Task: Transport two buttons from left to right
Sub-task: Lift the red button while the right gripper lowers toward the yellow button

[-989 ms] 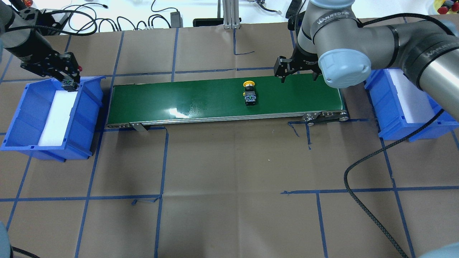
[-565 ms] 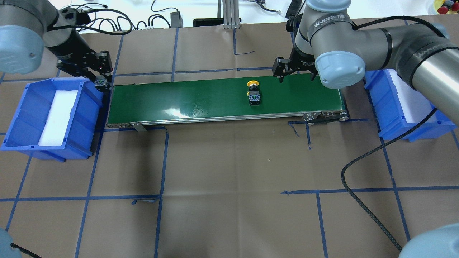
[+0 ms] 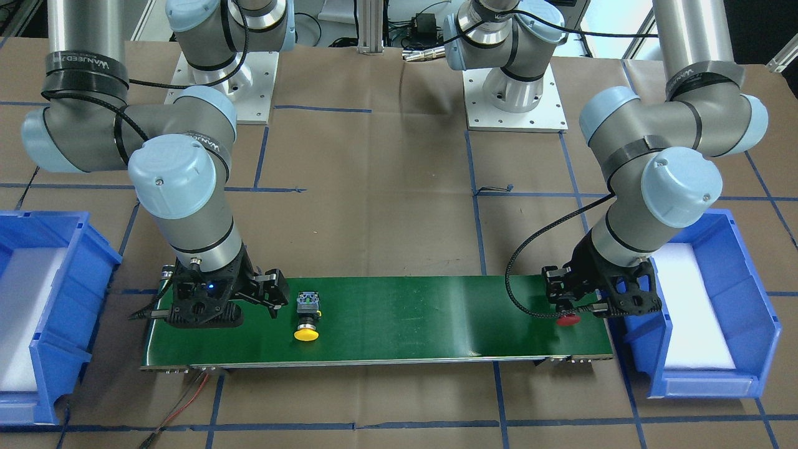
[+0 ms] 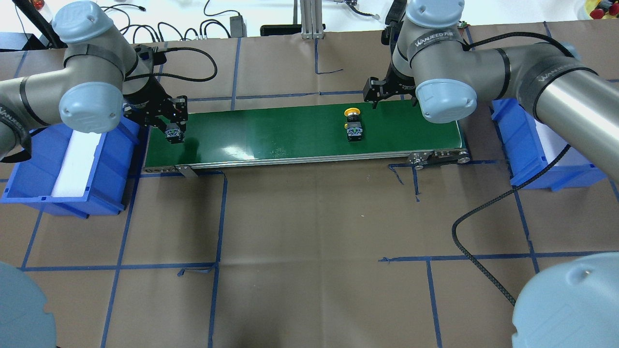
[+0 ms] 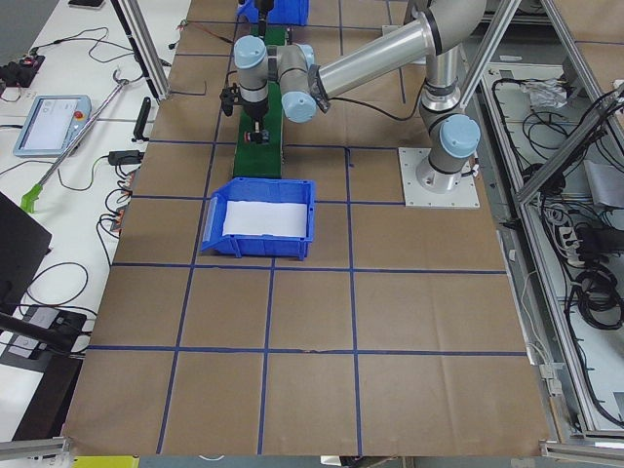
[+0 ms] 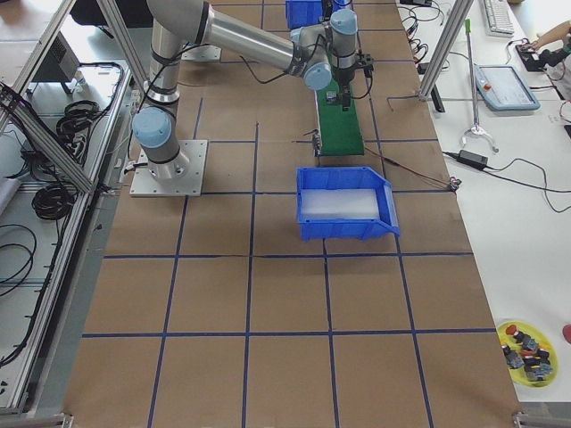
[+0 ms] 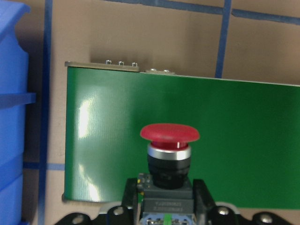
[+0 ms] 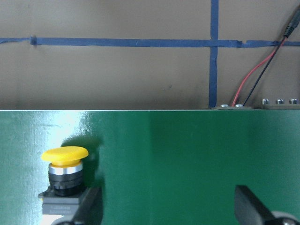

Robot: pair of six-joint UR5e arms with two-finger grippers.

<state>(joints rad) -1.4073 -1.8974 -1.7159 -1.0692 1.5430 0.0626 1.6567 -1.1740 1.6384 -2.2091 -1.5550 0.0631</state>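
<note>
The brown-papered worktop (image 4: 309, 241), gridded with blue tape, is carrying a long green belt (image 4: 271, 130) running left to right. A blue bin is sitting off each end of the belt, the left bin (image 4: 113, 159) and the right bin (image 4: 522, 159), each lined with a white pad.

The left gripper (image 4: 174, 131) is hanging over the belt's left end, just beside the left bin. Its fingers (image 7: 130, 194) are clamping the blocky body of the red button (image 7: 169, 140), with the cap pointing away from the robot. The button is not touching the belt.

The right gripper (image 8: 168, 204) is hovering low over the belt's right part with its fingers (image 8: 91, 206) spread wide and holding nothing.

The yellow button (image 4: 354, 126) is lying on its side on the belt, cap pointing away from the robot. It is sitting just beside one right finger, outside the gap, and well apart from the red button.
</note>
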